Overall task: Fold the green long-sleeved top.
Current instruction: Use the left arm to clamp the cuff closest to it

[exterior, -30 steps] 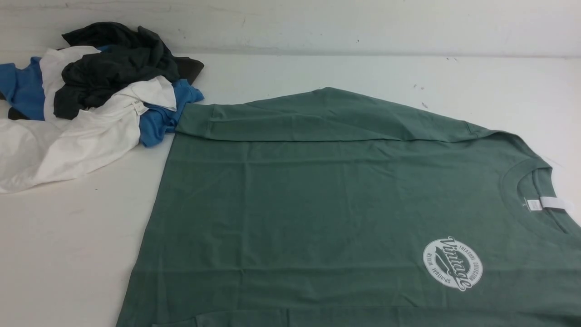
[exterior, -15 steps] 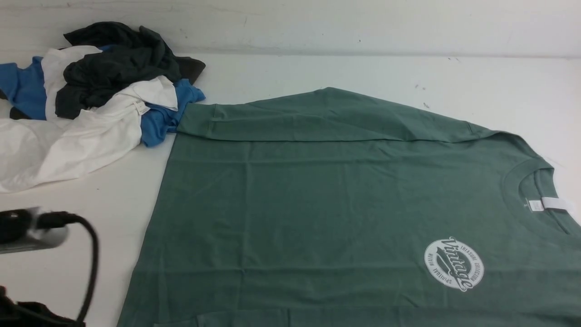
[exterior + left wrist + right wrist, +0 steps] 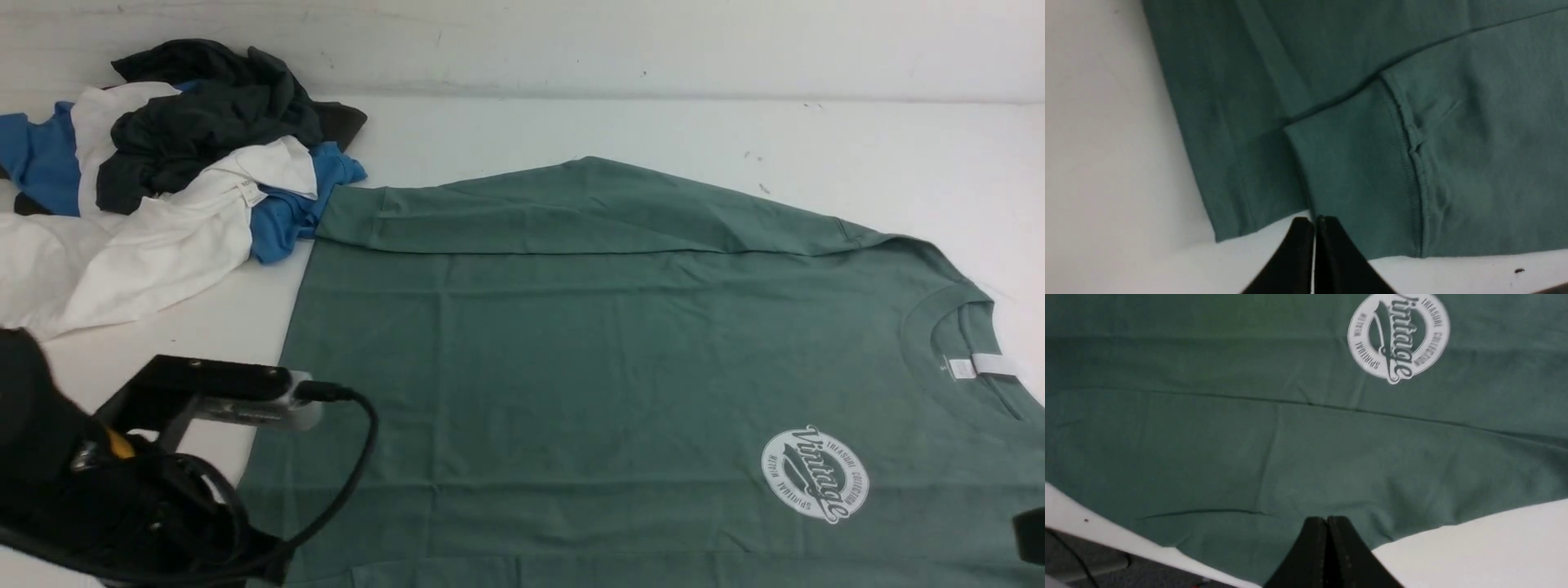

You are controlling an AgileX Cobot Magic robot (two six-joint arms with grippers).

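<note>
Though hovering at the near edge of the table (image 3: 1106, 163), found left gripper (image 3: 1314, 220) with jaws pressed together and nothing between them, tips just beside the cuff (image 3: 1355, 175) of the near sleeve; could not tell whether touching cloth. Found right gripper (image 3: 1327, 519) likewise closed and empty, over the near margin of the green long-sleeved top (image 3: 571, 367), short of the round white logo (image 3: 1398, 337). Noted near sleeve laid lengthwise along the body, cuff resting on the cloth close to the hem (image 3: 1220, 163). Saw body spread flat, front up, across the middle of the table, hem toward the robot's left, ribbed collar (image 3: 922, 327) and white neck tag (image 3: 980, 366) toward its right. Farther off, noted far sleeve (image 3: 571, 212) turned in the same way along the body's far edge, its end just beside the pile of blue, white and black garments (image 3: 163, 180) at far left, possibly touching the blue one. Judged task as early to middling: garment laid out and both sleeves seemingly brought in, so a long rectangle ready. Judged left to do: the folds of the body itself, hem toward collar or the like, none visible yet. Judged no grip taken at this moment; opening of jaws needed before any pinch at cuff or hem.
</note>
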